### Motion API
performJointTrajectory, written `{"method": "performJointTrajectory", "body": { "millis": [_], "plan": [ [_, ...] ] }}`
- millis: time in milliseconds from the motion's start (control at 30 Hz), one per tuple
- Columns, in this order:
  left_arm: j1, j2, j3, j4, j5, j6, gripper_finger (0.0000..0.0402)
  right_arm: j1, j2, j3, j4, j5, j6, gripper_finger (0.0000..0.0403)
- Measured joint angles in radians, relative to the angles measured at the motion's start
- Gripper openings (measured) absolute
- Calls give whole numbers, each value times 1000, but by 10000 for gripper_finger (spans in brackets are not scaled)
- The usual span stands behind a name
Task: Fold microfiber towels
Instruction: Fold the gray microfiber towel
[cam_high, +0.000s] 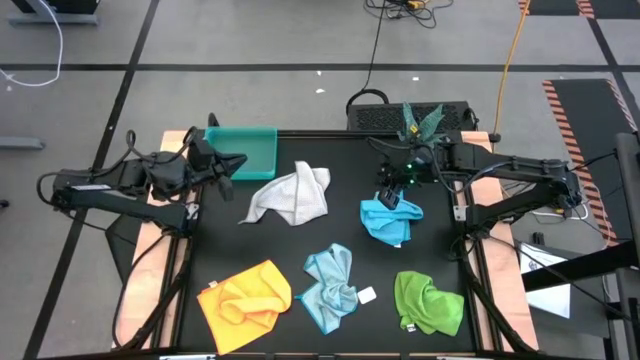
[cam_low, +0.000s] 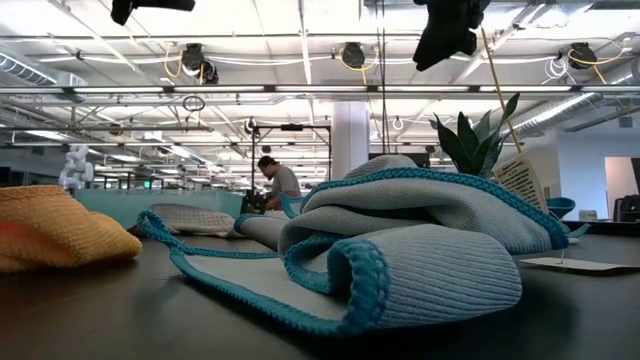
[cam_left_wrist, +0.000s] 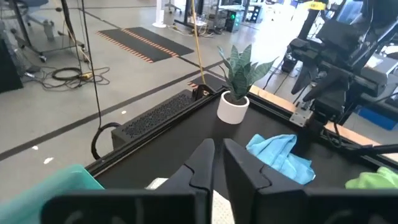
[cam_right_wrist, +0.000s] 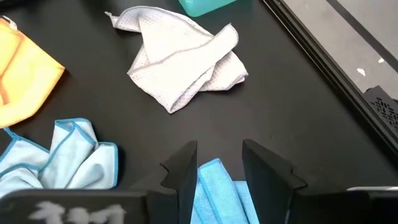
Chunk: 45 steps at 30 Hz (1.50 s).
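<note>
Microfiber towels (cam_high: 297, 195) all lie crumpled spread across the table, none folded; our right gripper (cam_right_wrist: 217, 163) sits half-open astride the bright blue towel (cam_high: 389, 220), likely to pinch an edge; left gripper (cam_left_wrist: 217, 163) nearly closed, empty, beside the tray

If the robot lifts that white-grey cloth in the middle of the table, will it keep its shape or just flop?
It would probably flop: the white-grey cloth lies crumpled in soft folds, with one corner trailing off flat. It looks thin, so it is likely light. Pushed sideways, it would more likely bunch up than slide whole across the black table.
</note>
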<state>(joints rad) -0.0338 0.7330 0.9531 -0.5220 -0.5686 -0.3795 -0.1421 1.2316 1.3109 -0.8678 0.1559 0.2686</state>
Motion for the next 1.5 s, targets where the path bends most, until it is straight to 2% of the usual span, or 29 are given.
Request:
{"method": "performJointTrajectory", "body": {
  "millis": [300, 433, 633, 767, 933, 1233, 1500],
  "plan": [
    [0, 30, 0, 0, 14, -41, 164, 0, 1, 0, -1, -2, -23, 121],
    [0, 63, 0, -19, 29, -22, 191, 0, 1, 0, -4, -3, -18, 121],
    [0, 136, 0, -201, 70, -102, 195, 1, 1, 0, -5, -30, 39, 121],
    [0, 204, -1, -376, 154, -261, 195, 2, 1, 0, -5, -30, 69, 121],
    [-2, 311, -1, -522, 268, -329, 195, 2, 1, 0, -5, -30, 119, 121],
    [17, 494, -1, -549, 284, -472, 195, 2, 1, 0, 2, -27, 139, 121],
    [13, 653, -1, -552, 368, -688, 178, 2, 1, 0, 3, -27, 128, 121]
  ]
}}
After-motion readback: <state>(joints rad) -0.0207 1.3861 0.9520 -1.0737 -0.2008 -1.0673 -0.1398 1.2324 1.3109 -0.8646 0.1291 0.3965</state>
